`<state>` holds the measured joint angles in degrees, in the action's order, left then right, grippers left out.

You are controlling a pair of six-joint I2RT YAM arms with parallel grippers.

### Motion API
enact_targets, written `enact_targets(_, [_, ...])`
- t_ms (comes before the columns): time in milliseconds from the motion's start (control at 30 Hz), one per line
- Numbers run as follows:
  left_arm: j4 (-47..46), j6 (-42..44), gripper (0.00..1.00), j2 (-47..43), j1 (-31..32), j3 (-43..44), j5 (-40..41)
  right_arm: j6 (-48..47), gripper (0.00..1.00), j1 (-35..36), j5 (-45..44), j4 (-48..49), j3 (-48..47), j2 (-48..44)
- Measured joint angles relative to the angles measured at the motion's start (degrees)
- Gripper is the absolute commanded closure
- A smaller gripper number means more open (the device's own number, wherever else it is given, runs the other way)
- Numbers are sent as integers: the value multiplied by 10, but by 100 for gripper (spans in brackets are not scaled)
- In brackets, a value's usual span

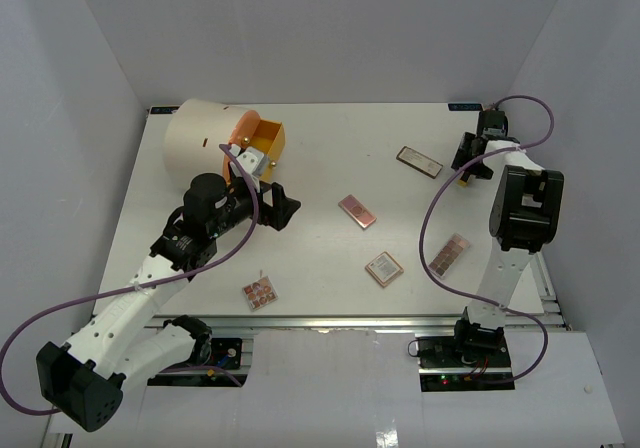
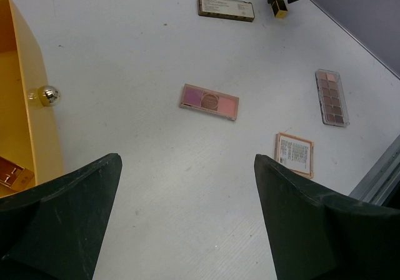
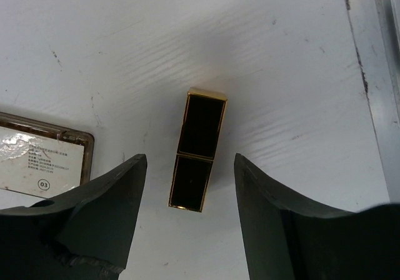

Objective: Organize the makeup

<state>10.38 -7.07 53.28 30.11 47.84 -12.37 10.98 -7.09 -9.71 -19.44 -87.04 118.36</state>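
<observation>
My right gripper (image 1: 467,166) is open at the far right; in the right wrist view (image 3: 190,158) its fingers straddle a black, gold-edged lipstick (image 3: 197,149) lying flat on the table, without touching it. My left gripper (image 1: 285,208) is open and empty, hovering above the table (image 2: 187,161) beside the orange drawer (image 2: 31,124). Palettes lie apart on the table: a pink one (image 1: 357,210), a dark one (image 1: 418,161), a square one (image 1: 384,268), a long brown one (image 1: 449,254) and a small one (image 1: 260,292). No sponges or bottle show.
A big cream cylinder (image 1: 205,133) lies at the back left with its orange drawer (image 1: 262,138) pulled open; a gold knob (image 2: 47,94) is on the drawer front and a palette (image 2: 12,174) lies inside. The table's right edge rail (image 3: 384,55) is close to the lipstick.
</observation>
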Motion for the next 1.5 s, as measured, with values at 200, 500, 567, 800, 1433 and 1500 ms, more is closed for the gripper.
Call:
enact_targets(200, [-1, 1, 2, 0, 0, -3, 6, 8, 47, -7, 25, -8, -9, 18])
enact_targets(500, [-1, 2, 2, 0, 0, -4, 12, 11, 63, -15, 45, -16, -23, 25])
enact_targets(567, [-1, 2, 2, 0, 0, -4, 13, 11, 70, -15, 48, -16, -24, 25])
enact_targets(800, [-6, 2, 2, -17, 0, -11, 14, 5, 78, -16, 72, -13, -22, 24])
enact_targets(1433, [-83, 19, 2, -206, -3, -77, 68, -231, 83, 231, 299, 65, 133, -316])
enact_targets(1500, [-96, 21, 2, -222, -4, -85, 96, -287, 83, 267, 331, 43, 107, -312])
